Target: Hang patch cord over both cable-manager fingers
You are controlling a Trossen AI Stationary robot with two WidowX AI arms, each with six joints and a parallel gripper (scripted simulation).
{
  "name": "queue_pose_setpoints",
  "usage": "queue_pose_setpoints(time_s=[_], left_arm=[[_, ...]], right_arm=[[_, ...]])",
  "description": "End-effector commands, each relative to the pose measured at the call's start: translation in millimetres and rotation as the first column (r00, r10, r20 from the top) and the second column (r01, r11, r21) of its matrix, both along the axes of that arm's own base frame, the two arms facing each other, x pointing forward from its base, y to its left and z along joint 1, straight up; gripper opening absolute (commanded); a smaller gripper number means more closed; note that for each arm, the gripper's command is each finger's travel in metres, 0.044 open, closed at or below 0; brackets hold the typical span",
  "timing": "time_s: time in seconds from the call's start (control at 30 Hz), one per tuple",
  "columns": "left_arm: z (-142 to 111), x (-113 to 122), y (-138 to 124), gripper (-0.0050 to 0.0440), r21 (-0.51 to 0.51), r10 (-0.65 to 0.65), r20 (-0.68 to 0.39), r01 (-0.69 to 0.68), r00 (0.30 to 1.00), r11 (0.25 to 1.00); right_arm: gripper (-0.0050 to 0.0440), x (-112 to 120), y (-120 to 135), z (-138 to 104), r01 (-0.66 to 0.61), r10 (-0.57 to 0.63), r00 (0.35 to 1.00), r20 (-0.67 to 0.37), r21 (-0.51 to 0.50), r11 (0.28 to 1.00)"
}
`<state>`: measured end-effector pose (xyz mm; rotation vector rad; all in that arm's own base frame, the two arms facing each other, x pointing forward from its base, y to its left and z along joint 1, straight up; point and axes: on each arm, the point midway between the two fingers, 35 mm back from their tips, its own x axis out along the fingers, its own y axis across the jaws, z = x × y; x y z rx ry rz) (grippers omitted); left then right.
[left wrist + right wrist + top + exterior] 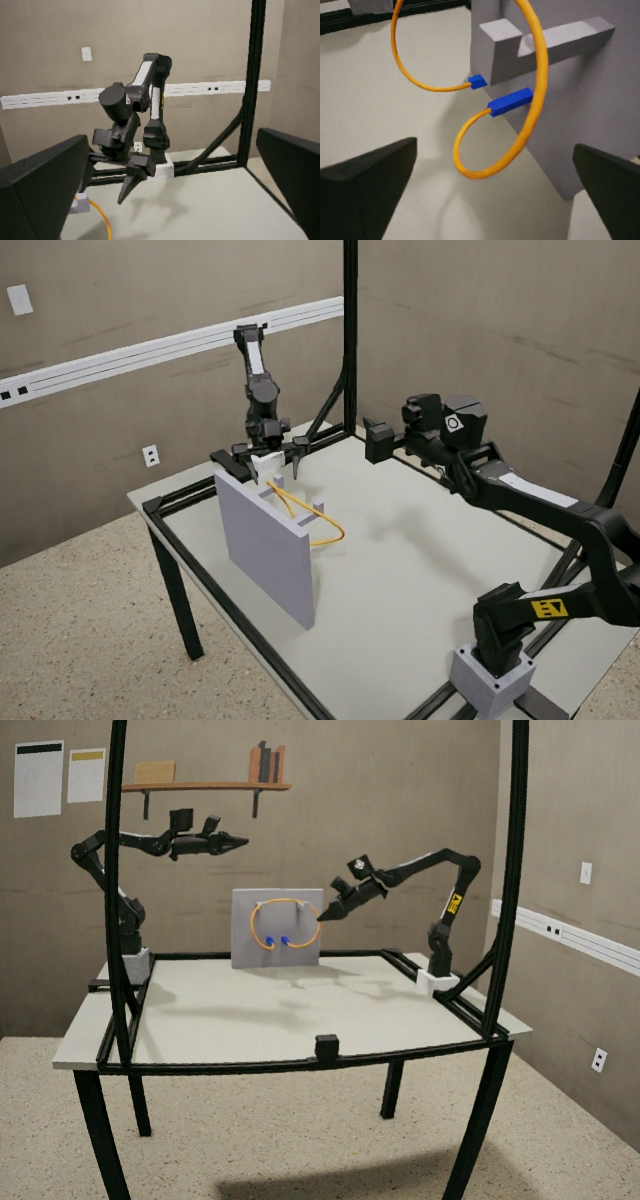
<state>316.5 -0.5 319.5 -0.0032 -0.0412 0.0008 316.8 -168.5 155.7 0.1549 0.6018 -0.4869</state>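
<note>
From the top view, I see the cord point(323, 515) point(284, 900) point(103, 218) point(538, 95) beside the panel point(266, 555) point(242, 926) point(80, 206) point(570, 115), near the tabletop's point(372, 653) point(222, 1040) point(210, 200) point(360, 100) long edge. In the exterior view, its loop's long axis runs level along that edge, both plugs point(269, 941) point(284, 940) point(509, 102) point(477, 81) below, pointing into the panel; hanging looks nearly done, sag left to judge. Left wrist: left end effector point(378, 441) point(248, 840) point(172, 150) wide open, empty. Right wrist: right end effector point(275, 475) point(318, 919) point(495, 150) wide open, cord free, crossing one finger point(310, 516) point(301, 904) point(565, 44) behind its tip.

The left arm point(537, 493) point(139, 841) is raised and bent, its wrist nearly level, the left hand point(368, 431) point(247, 841) point(173, 139) wide open; the right arm point(254, 356) point(418, 862) point(142, 75) arches over and slopes down, the right hand point(275, 479) point(318, 919) point(98, 199) point(496, 148) lower, fingers spread wide too
</note>
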Motion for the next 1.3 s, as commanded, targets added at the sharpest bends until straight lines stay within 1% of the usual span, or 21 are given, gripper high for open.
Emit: queue_pose_setpoints(time_s=[0.0,0.17,0.27,0.37,0.5,0.57,1.0,1.07,1.27], left_arm=[[3,-1,0,0.0440,0.003,-0.001,0.009,0.001,1.000,1.000],[3,-1,0,0.0440,0.003,-0.001,0.009,0.001,1.000,1.000],[3,-1,0,0.0440,0.003,-0.001,0.009,0.001,1.000,1.000],[3,-1,0,0.0440,0.003,-0.001,0.009,0.001,1.000,1.000],[3,-1,0,0.0440,0.003,-0.001,0.009,0.001,1.000,1.000],[3,-1,0,0.0440,0.003,-0.001,0.009,0.001,1.000,1.000],[3,-1,0,0.0440,0.003,-0.001,0.009,0.001,1.000,1.000],[3,-1,0,0.0440,0.003,-0.001,0.009,0.001,1.000,1.000],[3,-1,0,0.0440,0.003,-0.001,0.009,0.001,1.000,1.000]], right_arm=[[0.0440,-2,10,7,0.010,-0.010,1.000,0.019,-0.008,1.000],[0.0440,-3,14,7,0.010,-0.010,1.000,0.018,-0.007,1.000],[0.0440,1,11,19,0.010,-0.010,0.999,0.043,-0.016,1.000],[0.0440,-1,10,24,0.007,-0.006,0.999,0.041,-0.019,1.000],[0.0440,-6,8,37,0.006,-0.005,0.999,0.039,-0.021,1.000],[0.0440,-6,8,37,0.006,-0.005,0.999,0.039,-0.021,1.000],[0.0440,-41,10,102,0.006,-0.005,0.999,0.036,-0.023,1.000],[0.0440,-46,11,108,0.006,-0.005,0.999,0.036,-0.023,1.000],[0.0440,-52,12,115,0.006,-0.005,0.999,0.035,-0.023,1.000]])
